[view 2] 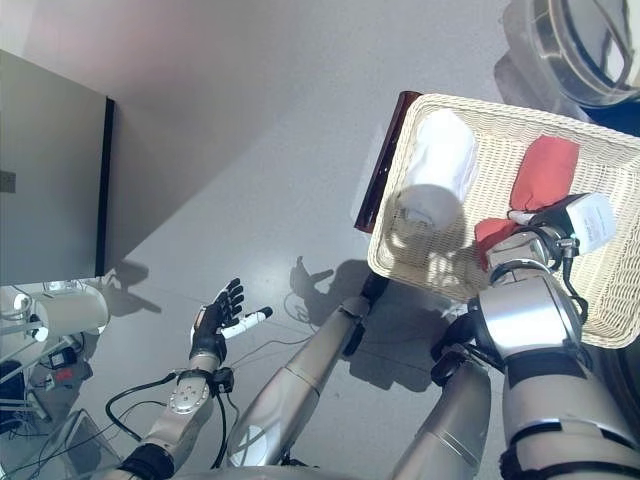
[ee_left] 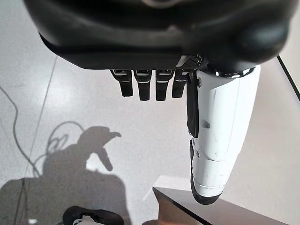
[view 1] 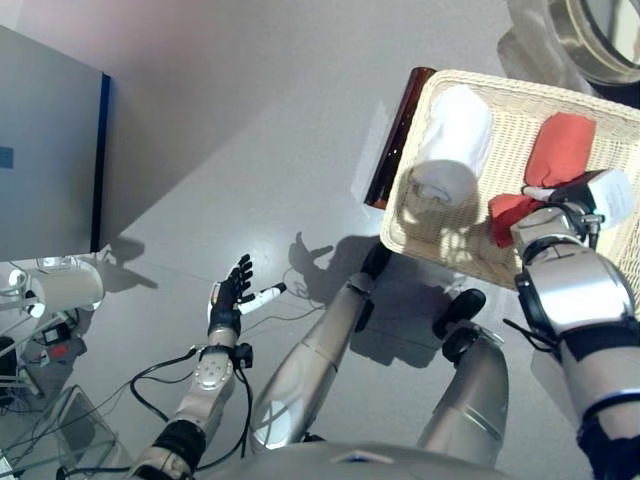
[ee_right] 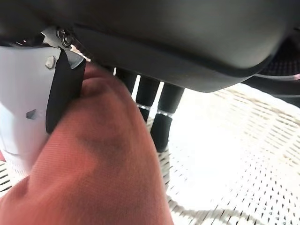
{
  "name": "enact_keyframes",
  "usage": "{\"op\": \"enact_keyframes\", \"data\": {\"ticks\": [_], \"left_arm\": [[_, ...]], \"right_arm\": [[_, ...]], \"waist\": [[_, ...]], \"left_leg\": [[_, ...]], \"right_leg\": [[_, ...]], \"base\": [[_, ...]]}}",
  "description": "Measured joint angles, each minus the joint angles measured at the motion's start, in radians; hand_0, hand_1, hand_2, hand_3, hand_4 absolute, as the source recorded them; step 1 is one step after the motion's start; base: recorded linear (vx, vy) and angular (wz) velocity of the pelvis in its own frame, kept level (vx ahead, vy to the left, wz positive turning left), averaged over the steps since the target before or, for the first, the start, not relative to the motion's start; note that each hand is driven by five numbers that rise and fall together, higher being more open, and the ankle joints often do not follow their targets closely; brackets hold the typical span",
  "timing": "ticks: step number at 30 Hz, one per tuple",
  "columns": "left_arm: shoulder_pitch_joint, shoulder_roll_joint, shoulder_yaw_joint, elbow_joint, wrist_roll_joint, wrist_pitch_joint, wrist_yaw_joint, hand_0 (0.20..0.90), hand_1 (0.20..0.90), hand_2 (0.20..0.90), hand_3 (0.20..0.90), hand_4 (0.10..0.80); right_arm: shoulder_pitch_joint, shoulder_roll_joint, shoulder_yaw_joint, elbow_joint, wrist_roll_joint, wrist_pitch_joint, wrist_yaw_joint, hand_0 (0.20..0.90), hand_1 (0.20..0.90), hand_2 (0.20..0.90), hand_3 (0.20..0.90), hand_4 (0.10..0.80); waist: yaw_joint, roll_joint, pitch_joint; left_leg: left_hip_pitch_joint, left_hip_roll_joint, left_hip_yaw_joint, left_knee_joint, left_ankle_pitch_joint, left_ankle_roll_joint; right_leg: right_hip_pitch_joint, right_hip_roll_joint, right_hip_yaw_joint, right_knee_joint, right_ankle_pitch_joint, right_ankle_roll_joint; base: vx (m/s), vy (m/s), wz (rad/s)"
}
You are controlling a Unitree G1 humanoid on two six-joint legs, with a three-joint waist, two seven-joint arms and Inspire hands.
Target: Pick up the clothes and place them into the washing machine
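A red cloth (view 1: 562, 145) and a rolled white cloth (view 1: 450, 140) lie in a cream wicker basket (view 1: 396, 215) on a raised stand at the right. My right hand (view 1: 572, 198) is down in the basket at the red cloth's near end. In the right wrist view the red cloth (ee_right: 93, 178) bulges between the white-covered thumb and the dark fingers (ee_right: 161, 117), pinched there above the basket weave (ee_right: 234, 164). My left hand (view 1: 228, 295) hangs low at the left over the grey floor, fingers straight (ee_left: 150, 86), holding nothing. The washing machine's round door (view 1: 600, 35) shows at the top right.
A dark brown panel (view 1: 398, 135) stands along the basket's left side. A grey cabinet (view 1: 45, 150) fills the left edge, with a white lamp-like object (view 1: 60, 288) and small clutter on the floor below it.
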Motion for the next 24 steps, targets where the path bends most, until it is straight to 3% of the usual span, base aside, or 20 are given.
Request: {"op": "enact_keyframes", "data": {"ticks": [10, 11, 16, 19, 24], "left_arm": [[0.014, -0.005, 0.003, 0.098, 0.006, 0.0, -0.002, 0.9, 0.9, 0.9, 0.9, 0.8], [0.012, -0.009, 0.003, 0.117, 0.007, 0.0, -0.007, 0.9, 0.9, 0.9, 0.9, 0.8], [0.039, -0.011, 0.022, 0.217, 0.007, 0.009, -0.042, 0.9, 0.9, 0.9, 0.9, 0.8], [0.066, -0.01, 0.069, 0.281, 0.006, 0.009, -0.065, 0.9, 0.9, 0.9, 0.9, 0.8], [0.063, -0.007, 0.099, 0.37, -0.015, 0.022, -0.085, 0.9, 0.9, 0.9, 0.9, 0.8]], "right_arm": [[0.159, 0.089, -0.08, -0.023, -0.017, -0.012, 0.024, 0.2, 0.2, 0.2, 0.2, 0.3], [0.185, 0.09, -0.127, -0.042, -0.005, -0.029, 0.034, 0.2, 0.2, 0.2, 0.2, 0.3], [0.318, 0.099, -0.354, -0.104, 0.22, -0.111, 0.112, 0.2, 0.2, 0.2, 0.2, 0.3], [0.392, 0.084, -0.412, -0.121, 0.374, -0.17, 0.152, 0.2, 0.2, 0.2, 0.2, 0.3], [0.438, 0.095, -0.495, -0.159, 0.594, -0.257, 0.208, 0.2, 0.2, 0.2, 0.2, 0.3]], "waist": [[-0.029, -0.006, -0.005], [-0.031, -0.006, -0.007], [-0.063, -0.022, -0.024], [-0.098, -0.038, -0.059], [-0.16, -0.041, -0.075]], "left_leg": [[0.123, 0.013, 0.005, -0.085, 0.018, -0.001], [0.137, 0.017, 0.005, -0.098, 0.026, 0.001], [0.271, 0.033, 0.03, -0.192, 0.044, 0.015], [0.328, 0.047, 0.057, -0.243, 0.058, 0.032], [0.401, 0.058, 0.093, -0.299, 0.057, 0.034]], "right_leg": [[0.106, 0.011, 0.002, -0.058, 0.006, 0.012], [0.119, 0.016, 0.002, -0.074, 0.014, 0.012], [0.243, 0.034, 0.011, -0.175, 0.049, 0.024], [0.302, 0.051, 0.023, -0.259, 0.092, 0.032], [0.367, 0.068, 0.05, -0.349, 0.128, 0.05]], "base": [[0.015, -0.023, -0.04], [0.094, 0.009, -0.09], [0.051, 0.016, -0.19], [-0.056, 0.055, -0.3], [0.038, 0.044, -0.29]]}}
